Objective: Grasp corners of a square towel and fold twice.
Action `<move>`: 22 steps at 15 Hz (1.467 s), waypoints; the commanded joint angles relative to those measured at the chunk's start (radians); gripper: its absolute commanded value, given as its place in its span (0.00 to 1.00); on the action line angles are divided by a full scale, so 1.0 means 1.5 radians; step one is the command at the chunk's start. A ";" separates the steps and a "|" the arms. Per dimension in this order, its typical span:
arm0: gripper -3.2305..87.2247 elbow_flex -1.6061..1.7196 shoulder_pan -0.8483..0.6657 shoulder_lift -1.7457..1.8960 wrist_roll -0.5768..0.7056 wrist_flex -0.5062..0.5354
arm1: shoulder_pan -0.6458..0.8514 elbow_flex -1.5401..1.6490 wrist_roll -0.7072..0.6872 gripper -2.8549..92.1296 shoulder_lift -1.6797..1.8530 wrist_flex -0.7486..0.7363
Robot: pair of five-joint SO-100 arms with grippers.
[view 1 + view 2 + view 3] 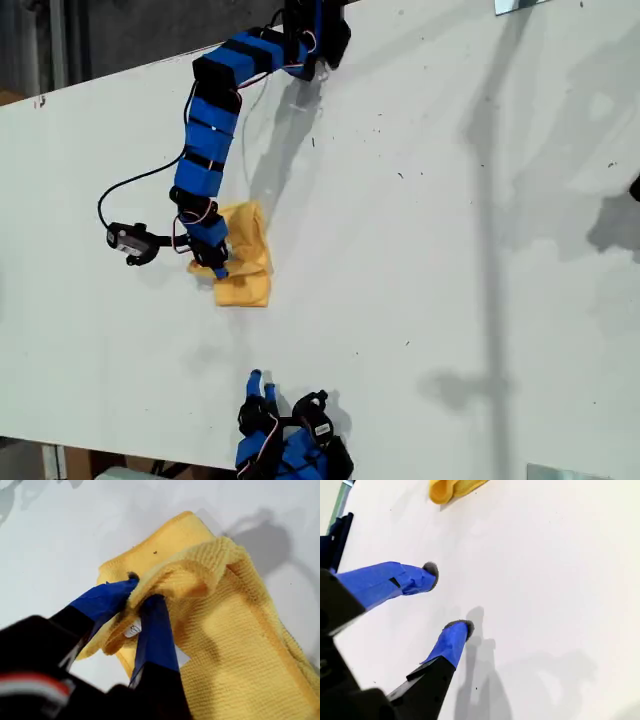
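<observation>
Seen from the exterior view, my first gripper presses down at the near edge of the square towel, a crumpled yellow-orange bundle lying on the white table toward the exterior view's left; the blue-taped arm reaches down to it from a base at the top edge, elbow bent, a cable looping beside it. Broad bare tabletop spreads to the exterior view's right of the cloth, and a clear strip separates it from my second gripper, which sits folded low by its base at the bottom edge, well apart from the towel. In the first wrist view, my first gripper has its two blue fingers pinched tight on a raised fold of the square towel, one of the corners hanging just below with a small white tag; the hemmed edge bunches over the fingertips and the rest of the cloth lies in layered folds on the table. In the second wrist view, my second gripper stands spread wide with nothing between its fingers, poised above bare table, only a rolled edge of the towel showing far off
</observation>
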 commanded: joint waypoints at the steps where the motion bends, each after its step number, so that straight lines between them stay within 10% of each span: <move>1: 0.23 -0.004 0.001 0.004 -0.002 -0.008 | -0.002 -0.051 -0.008 0.23 0.024 -0.018; 8: 0.23 -0.004 0.001 0.004 -0.002 -0.007 | -0.020 -0.015 -0.035 0.29 0.115 -0.008; 12: 0.25 -0.004 0.004 0.006 0.004 -0.007 | -0.048 0.436 0.007 0.35 0.501 0.040; 15: 0.26 -0.004 0.015 0.019 0.012 -0.004 | -0.064 0.928 0.103 0.03 0.943 -0.015; 19: 0.27 -0.017 0.100 0.021 0.103 -0.006 | -0.048 1.223 0.119 0.03 1.598 0.255; 22: 0.29 -0.014 0.138 0.022 0.090 -0.006 | -0.070 1.242 0.066 0.03 1.590 0.282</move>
